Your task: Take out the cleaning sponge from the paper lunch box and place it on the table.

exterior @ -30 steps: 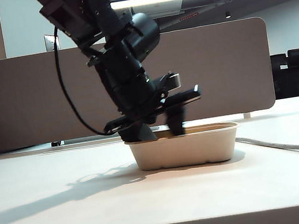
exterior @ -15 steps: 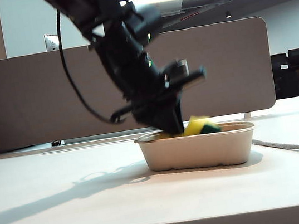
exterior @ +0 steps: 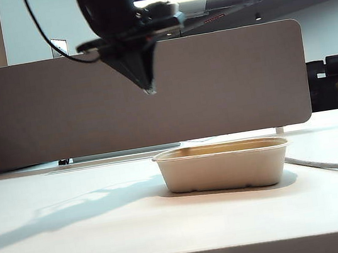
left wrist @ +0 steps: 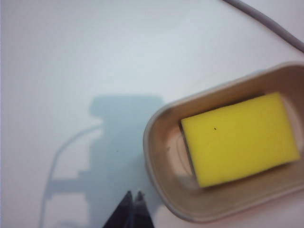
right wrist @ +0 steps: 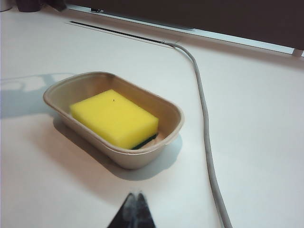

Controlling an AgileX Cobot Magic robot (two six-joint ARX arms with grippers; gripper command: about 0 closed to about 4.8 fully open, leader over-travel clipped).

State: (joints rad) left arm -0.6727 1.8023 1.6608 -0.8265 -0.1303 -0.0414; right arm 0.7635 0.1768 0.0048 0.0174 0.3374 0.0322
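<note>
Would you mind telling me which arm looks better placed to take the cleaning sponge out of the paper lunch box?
Left, probably. The left gripper hangs shut above the paper lunch box, beside the cleaning sponge lying yellow face up inside. The right gripper, also shut, sits off to the right over the table.

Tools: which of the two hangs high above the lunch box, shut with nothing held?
The left tool, shut and empty, up before the partition. The cleaning sponge lies in the paper lunch box. The right tool, also shut, sits low beside it.
</note>
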